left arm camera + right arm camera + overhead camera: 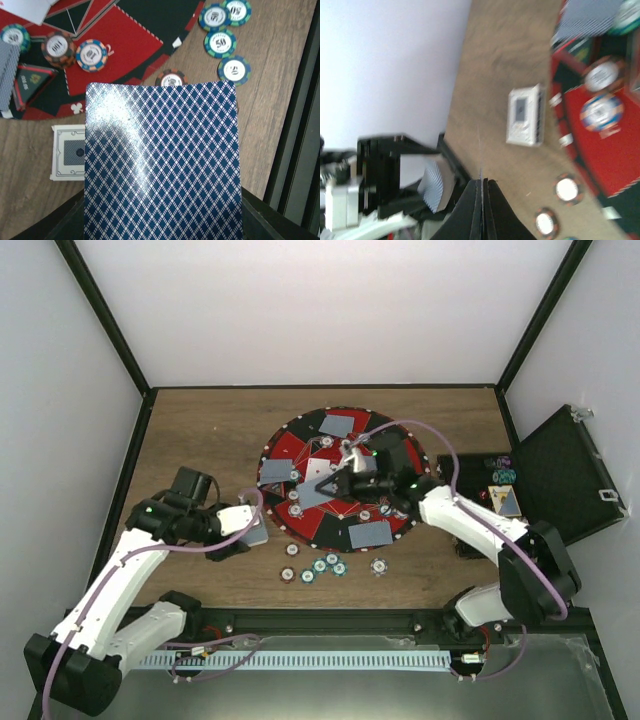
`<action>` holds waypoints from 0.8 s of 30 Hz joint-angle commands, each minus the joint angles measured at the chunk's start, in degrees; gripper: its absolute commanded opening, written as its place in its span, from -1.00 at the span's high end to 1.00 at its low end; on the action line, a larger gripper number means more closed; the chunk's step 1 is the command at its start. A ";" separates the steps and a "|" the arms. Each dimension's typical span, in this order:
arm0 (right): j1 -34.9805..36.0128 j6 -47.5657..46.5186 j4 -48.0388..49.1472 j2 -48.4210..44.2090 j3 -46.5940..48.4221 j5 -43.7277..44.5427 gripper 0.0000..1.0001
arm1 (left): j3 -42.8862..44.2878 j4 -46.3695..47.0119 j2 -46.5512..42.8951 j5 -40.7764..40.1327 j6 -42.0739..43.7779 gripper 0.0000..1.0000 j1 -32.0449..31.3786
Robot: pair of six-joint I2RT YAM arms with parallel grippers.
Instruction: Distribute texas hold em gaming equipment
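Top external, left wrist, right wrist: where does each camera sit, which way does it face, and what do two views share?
Top external: above and behind the bases, looking down on table, round mat, both arms, left hand and right hand.
Left wrist: on the left hand, looking down past its held blue-backed card to chips; dark fingers at bottom corners.
Right wrist: rolled sideways, blurred, facing across the table toward the left hand; own shut fingers at bottom.
Shared: both wrist views show the white card box.

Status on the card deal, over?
Left gripper holding deck, beside mat. Right gripper shut on one card, over mat. Chips scattered on mat; path open.
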 commanded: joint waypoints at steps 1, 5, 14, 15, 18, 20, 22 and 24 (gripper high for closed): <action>-10.93 -7.72 -7.15 -0.25 1.93 -2.07 0.99 | -2.86 3.82 1.19 -1.76 0.42 0.81 0.35; -19.03 -14.30 -13.09 5.62 6.08 0.98 0.98 | -5.17 6.74 3.02 -3.14 0.73 0.82 0.73; -26.18 -19.29 -14.84 25.21 16.10 3.56 0.99 | -7.03 9.78 7.85 -3.25 4.01 0.84 6.64; -26.36 -19.76 -15.21 26.93 17.14 4.25 0.99 | -7.05 9.78 8.51 -3.03 4.90 0.84 8.15; -26.43 -20.74 -16.53 30.92 19.39 7.43 0.99 | -7.16 9.59 10.25 -2.58 7.89 0.84 13.14; -26.45 -21.31 -17.04 32.25 19.86 9.09 0.98 | -7.60 9.40 11.08 -2.53 10.52 0.84 16.82; -26.48 -21.48 -17.26 32.87 19.67 10.47 0.92 | -8.37 9.30 11.31 -2.75 13.40 0.86 20.02; -26.47 -21.80 -17.66 33.16 19.41 11.59 0.72 | -9.72 10.33 10.67 -3.31 15.78 0.89 22.19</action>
